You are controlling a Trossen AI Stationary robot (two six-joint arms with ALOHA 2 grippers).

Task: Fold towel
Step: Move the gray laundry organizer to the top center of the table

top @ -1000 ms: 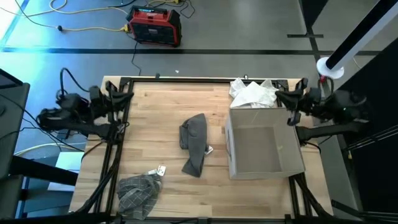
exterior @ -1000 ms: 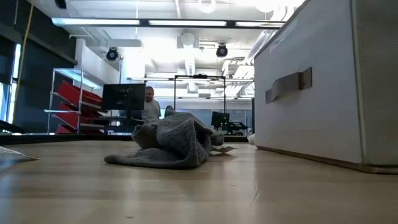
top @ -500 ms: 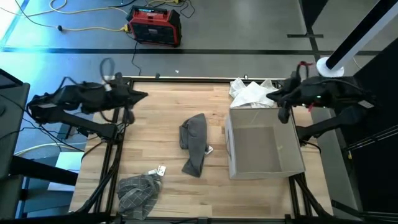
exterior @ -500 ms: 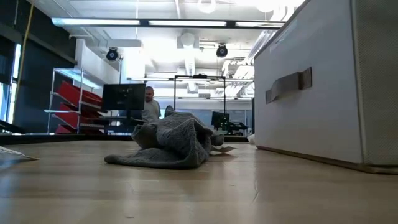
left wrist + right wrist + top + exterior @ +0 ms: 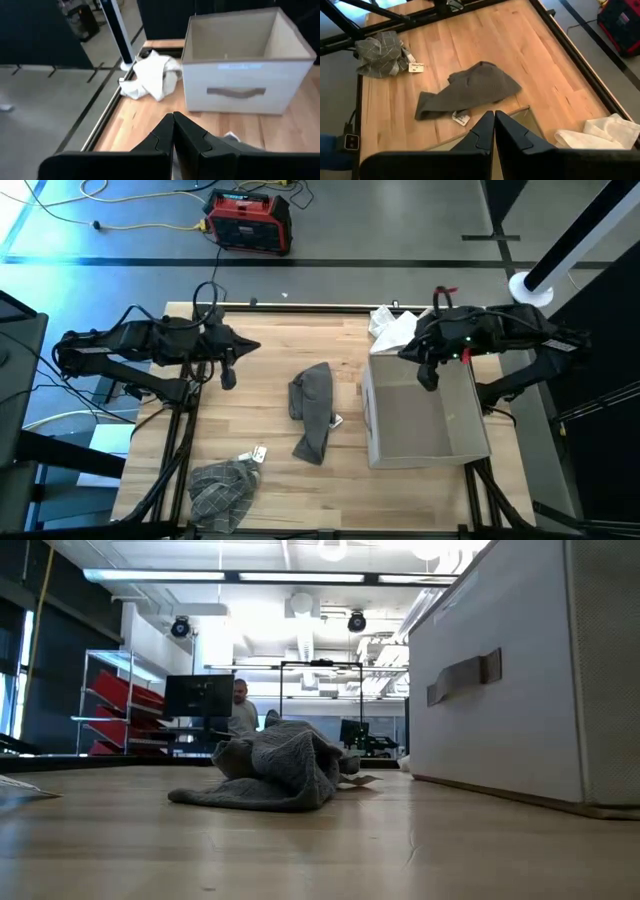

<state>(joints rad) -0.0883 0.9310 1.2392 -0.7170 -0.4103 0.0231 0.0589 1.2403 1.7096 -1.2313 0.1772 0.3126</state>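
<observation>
The grey towel (image 5: 313, 410) lies crumpled in a long heap on the middle of the table, seen also in the low view (image 5: 270, 780) and the right wrist view (image 5: 470, 92). My left gripper (image 5: 250, 347) (image 5: 173, 120) hangs in the air to the towel's left and far side, fingers shut. My right gripper (image 5: 403, 354) (image 5: 494, 116) is above the far left corner of the box, to the towel's right, fingers shut as well. Neither touches the towel.
An open beige fabric box (image 5: 425, 415) (image 5: 240, 75) stands on the table's right half, its handle side facing the towel. A white cloth (image 5: 405, 330) lies behind it at the far edge. A plaid cloth (image 5: 222, 485) with a tag sits at the near left corner.
Both arms have swung in from the table's side edges toward the middle. The left gripper has moved right, toward the towel. The right gripper has moved left, out over the box's far left corner. The towel has stayed put.
</observation>
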